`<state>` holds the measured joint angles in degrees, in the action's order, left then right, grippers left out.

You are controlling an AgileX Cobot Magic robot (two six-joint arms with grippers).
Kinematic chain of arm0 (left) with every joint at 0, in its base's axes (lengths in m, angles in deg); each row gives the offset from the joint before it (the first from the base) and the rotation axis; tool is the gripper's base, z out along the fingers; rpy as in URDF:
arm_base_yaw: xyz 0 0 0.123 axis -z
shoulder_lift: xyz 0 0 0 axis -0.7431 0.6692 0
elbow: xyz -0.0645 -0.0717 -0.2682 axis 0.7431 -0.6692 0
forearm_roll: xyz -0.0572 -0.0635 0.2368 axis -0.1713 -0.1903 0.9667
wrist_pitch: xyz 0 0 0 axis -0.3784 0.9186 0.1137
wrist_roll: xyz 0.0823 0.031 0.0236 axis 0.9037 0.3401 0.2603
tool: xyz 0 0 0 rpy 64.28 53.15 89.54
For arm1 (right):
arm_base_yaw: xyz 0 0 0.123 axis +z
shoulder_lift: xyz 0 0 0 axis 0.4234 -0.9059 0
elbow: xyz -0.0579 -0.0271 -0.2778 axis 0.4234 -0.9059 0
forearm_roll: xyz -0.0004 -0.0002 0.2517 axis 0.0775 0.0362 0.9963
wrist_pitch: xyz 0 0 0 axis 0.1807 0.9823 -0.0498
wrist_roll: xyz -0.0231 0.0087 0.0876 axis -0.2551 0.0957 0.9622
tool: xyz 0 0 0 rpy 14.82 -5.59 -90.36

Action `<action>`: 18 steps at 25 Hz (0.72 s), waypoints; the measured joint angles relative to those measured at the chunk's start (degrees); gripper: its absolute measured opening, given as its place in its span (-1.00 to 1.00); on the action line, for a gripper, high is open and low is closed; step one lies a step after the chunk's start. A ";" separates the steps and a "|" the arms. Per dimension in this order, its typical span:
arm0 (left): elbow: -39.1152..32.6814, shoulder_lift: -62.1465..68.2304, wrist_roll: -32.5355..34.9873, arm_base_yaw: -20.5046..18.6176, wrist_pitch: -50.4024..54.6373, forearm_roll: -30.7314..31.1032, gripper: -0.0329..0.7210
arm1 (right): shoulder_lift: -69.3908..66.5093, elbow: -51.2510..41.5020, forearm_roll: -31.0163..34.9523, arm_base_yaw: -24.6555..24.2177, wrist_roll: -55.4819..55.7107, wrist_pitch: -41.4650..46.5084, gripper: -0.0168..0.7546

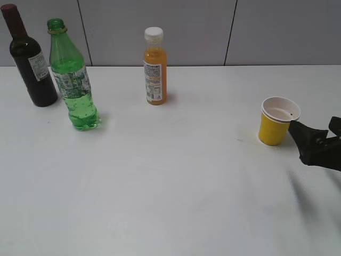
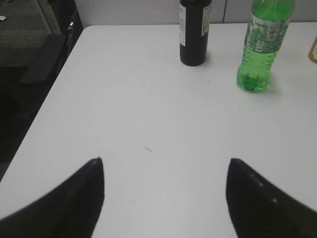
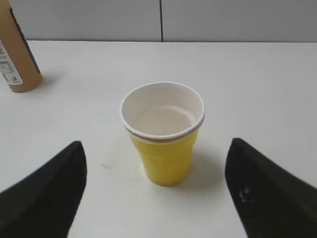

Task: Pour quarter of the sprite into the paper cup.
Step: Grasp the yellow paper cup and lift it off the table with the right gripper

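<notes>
The sprite (image 1: 73, 80) is a tall green bottle with a green cap, standing upright at the back left of the white table; it also shows in the left wrist view (image 2: 260, 47). The yellow paper cup (image 1: 277, 121) stands upright at the right; it also shows in the right wrist view (image 3: 162, 133), white and empty inside. My right gripper (image 3: 156, 191) is open, its fingers wide apart just short of the cup; it also shows in the exterior view (image 1: 315, 133), to the cup's right. My left gripper (image 2: 166, 186) is open and empty, well short of the sprite, out of the exterior view.
A dark wine bottle (image 1: 31, 61) stands just left of the sprite, also in the left wrist view (image 2: 194, 32). An orange juice bottle (image 1: 155, 68) with a white cap stands at the back middle. The table's left edge (image 2: 47, 104) drops to a dark floor.
</notes>
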<state>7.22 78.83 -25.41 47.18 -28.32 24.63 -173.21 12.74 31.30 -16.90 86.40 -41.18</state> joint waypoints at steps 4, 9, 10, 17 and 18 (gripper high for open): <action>0.00 0.00 0.00 0.00 0.00 0.00 0.63 | -6.43 0.00 0.00 0.00 0.48 -6.34 0.77; 0.00 0.00 0.00 0.00 0.00 0.00 0.63 | -15.60 0.00 0.00 0.00 0.53 -8.03 0.77; 0.00 0.00 0.00 0.00 0.00 0.00 0.63 | -17.07 0.00 0.00 0.00 0.53 -8.03 0.77; 0.00 0.00 0.00 0.00 0.00 0.00 0.63 | -22.47 2.57 0.19 0.00 0.53 -8.30 0.77; 0.00 0.00 0.00 0.00 0.00 0.00 0.63 | -22.97 3.13 0.19 0.00 0.53 -8.30 0.77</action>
<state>7.22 78.83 -25.41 47.18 -28.32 24.63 -196.18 15.88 31.49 -16.90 86.93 -49.48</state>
